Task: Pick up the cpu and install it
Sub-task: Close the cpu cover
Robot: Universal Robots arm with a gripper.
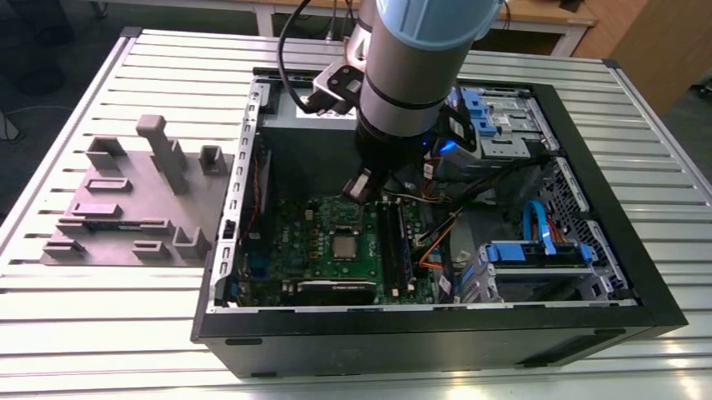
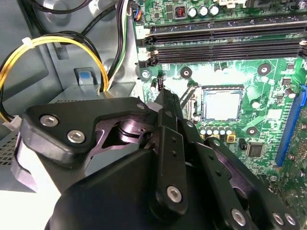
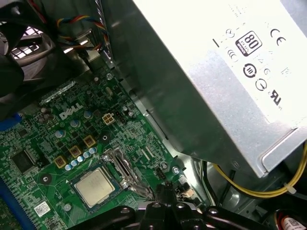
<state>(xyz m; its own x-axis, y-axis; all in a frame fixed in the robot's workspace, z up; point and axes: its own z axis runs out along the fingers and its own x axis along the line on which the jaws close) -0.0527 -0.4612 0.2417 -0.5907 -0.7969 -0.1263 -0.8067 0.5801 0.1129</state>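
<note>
The cpu (image 1: 346, 246), a silvery square chip, lies flat in its socket on the green motherboard (image 1: 300, 229) inside the open computer case. Both wrist views show the cpu (image 2: 221, 105) (image 3: 94, 187) seated in the socket frame, with nothing on top of it. My gripper (image 1: 358, 187) hangs above the board, a little beyond the socket towards the power supply. Its black fingers (image 2: 165, 98) come together to one narrow tip with nothing between them. The tip (image 3: 163, 189) sits beside the socket's metal lever, apart from the chip.
Long black memory slots (image 2: 225, 36) run next to the socket. A grey power supply (image 3: 216, 81) with yellow cables (image 2: 48, 43) stands close to the gripper. Case walls (image 1: 233, 192) ring the board. A grey parts fixture (image 1: 133, 200) sits on the table at the exterior view's left.
</note>
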